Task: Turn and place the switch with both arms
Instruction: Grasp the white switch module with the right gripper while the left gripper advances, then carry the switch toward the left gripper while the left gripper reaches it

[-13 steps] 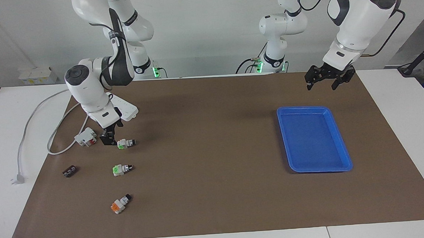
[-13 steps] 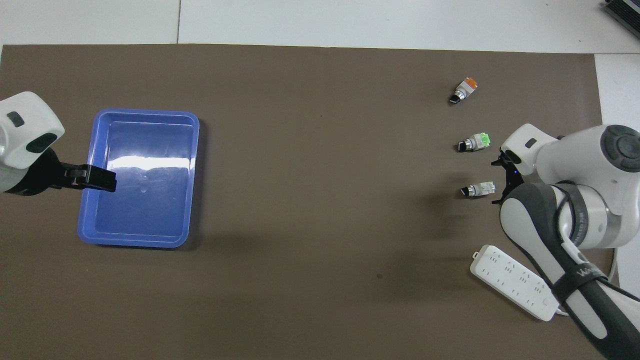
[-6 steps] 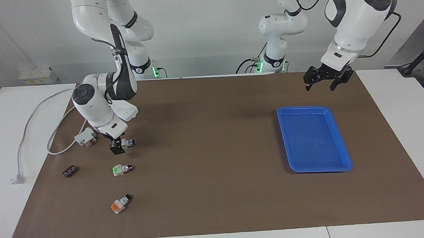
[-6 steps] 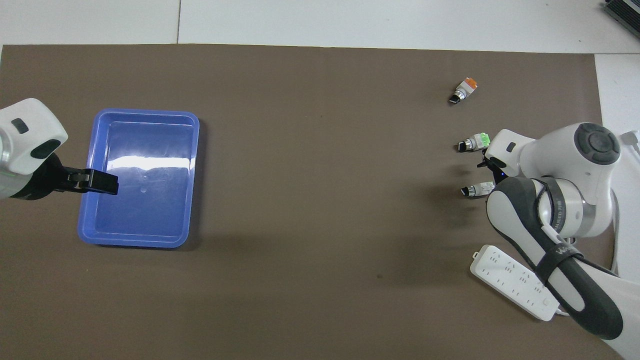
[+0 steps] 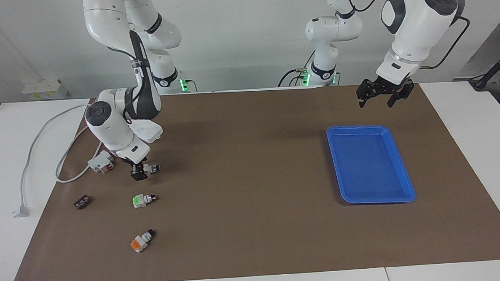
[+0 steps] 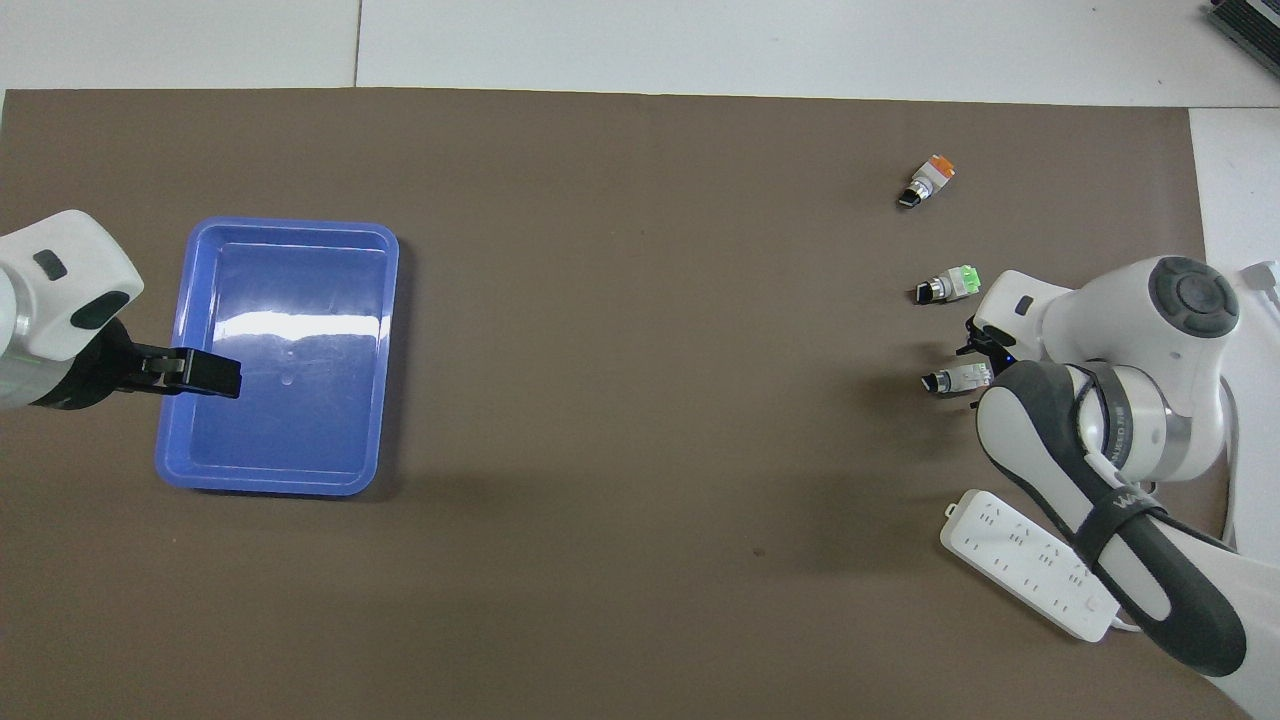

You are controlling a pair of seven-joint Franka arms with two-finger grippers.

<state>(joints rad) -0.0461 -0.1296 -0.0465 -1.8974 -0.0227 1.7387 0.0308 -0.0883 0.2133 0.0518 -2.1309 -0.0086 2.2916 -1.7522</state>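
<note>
– Switch (image 5: 150,167) (image 6: 955,380) with the green end: where is it found?
– It is found lying on the brown mat (image 5: 251,178) (image 6: 640,300), toward the right arm's end of the table. The right gripper (image 5: 138,173) (image 6: 985,350) is set down low at its green end. That gripper is not clamped on it, and it cannot be told if it is being closed.

– How many switches are counted?
– Three are counted. Two have green ends and one has an orange end. The second green switch (image 5: 143,199) (image 6: 950,285) is laid farther from the robots than the first. The orange switch (image 5: 141,241) (image 6: 928,180) is laid farther still. All three are kept apart from each other.

– What else is counted?
– One white-and-red block (image 5: 101,161) is seen near the first switch. One small dark part (image 5: 82,202) is seen nearer the mat's edge. One white power strip (image 5: 146,128) (image 6: 1030,575) is laid nearer to the robots, partly hidden by the right arm. One blue tray (image 5: 359,129) (image 6: 290,228) is placed toward the left arm's end.

– And the grippers?
– Two are counted. The left gripper (image 5: 379,96) (image 6: 205,370) is held up in the air over the tray's edge, with its jaws spread wide and nothing held.
</note>
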